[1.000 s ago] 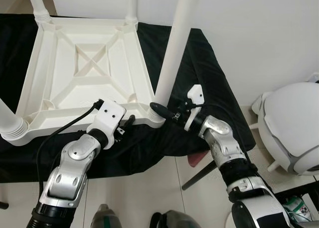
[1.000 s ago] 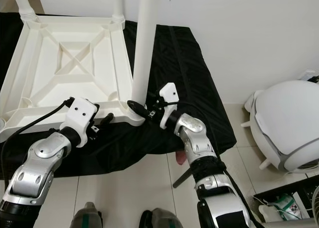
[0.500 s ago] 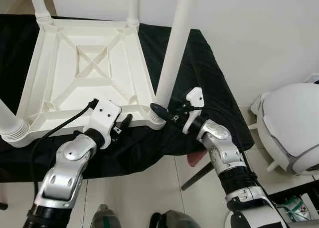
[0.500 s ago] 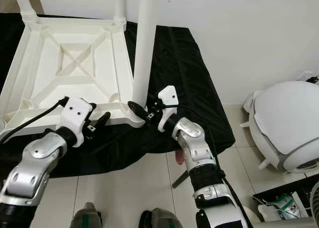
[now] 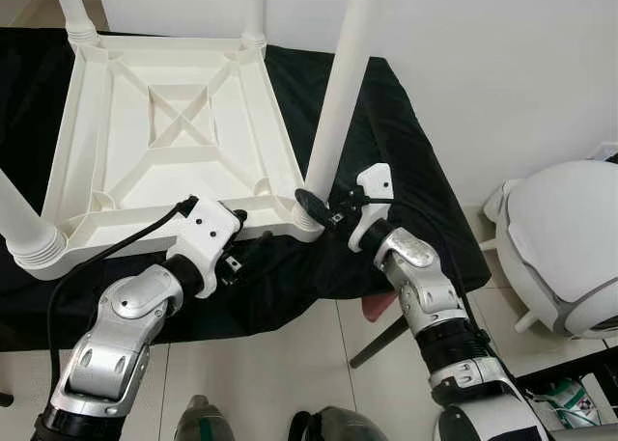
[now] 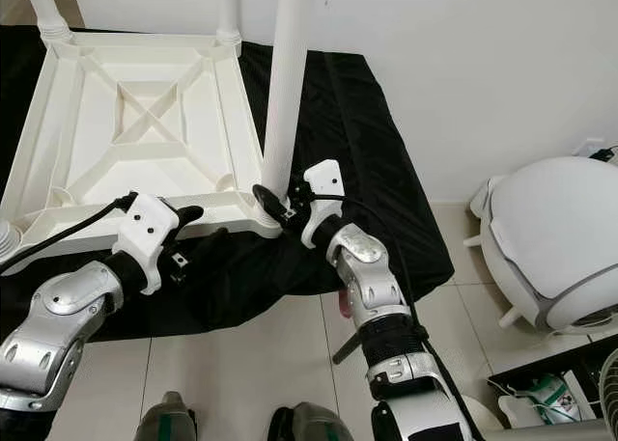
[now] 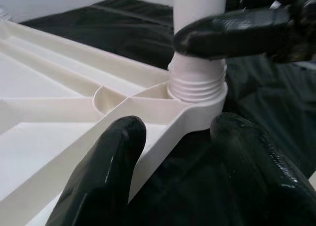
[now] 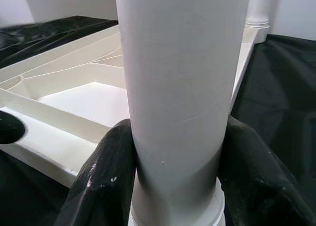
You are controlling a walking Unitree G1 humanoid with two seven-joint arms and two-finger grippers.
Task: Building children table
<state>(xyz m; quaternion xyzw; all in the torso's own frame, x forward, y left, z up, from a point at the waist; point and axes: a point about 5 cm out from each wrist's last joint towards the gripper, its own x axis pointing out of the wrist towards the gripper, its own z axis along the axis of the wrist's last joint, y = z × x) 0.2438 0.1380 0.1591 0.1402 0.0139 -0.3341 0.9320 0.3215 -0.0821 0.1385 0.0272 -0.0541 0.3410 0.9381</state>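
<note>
Item: white children's table (image 5: 164,142), inverted on a black cloth (image 5: 386,142) so its leg sockets face up. Right pincer (image 8: 173,176): clamped around the base of the near-corner leg (image 5: 333,84), just above the threaded collar (image 7: 197,82), likely to turn or steady it in its socket. Left pincer (image 7: 177,166): fingers apart, straddling the frame's edge beside that same corner, apparently bracing the frame; contact not clear. Other legs stand beyond both pincers; their upper ends are cut off. Whether the thread is fully seated cannot be told. White domed object (image 5: 570,248) off to the right pincer's outer side, unidentified.
</note>
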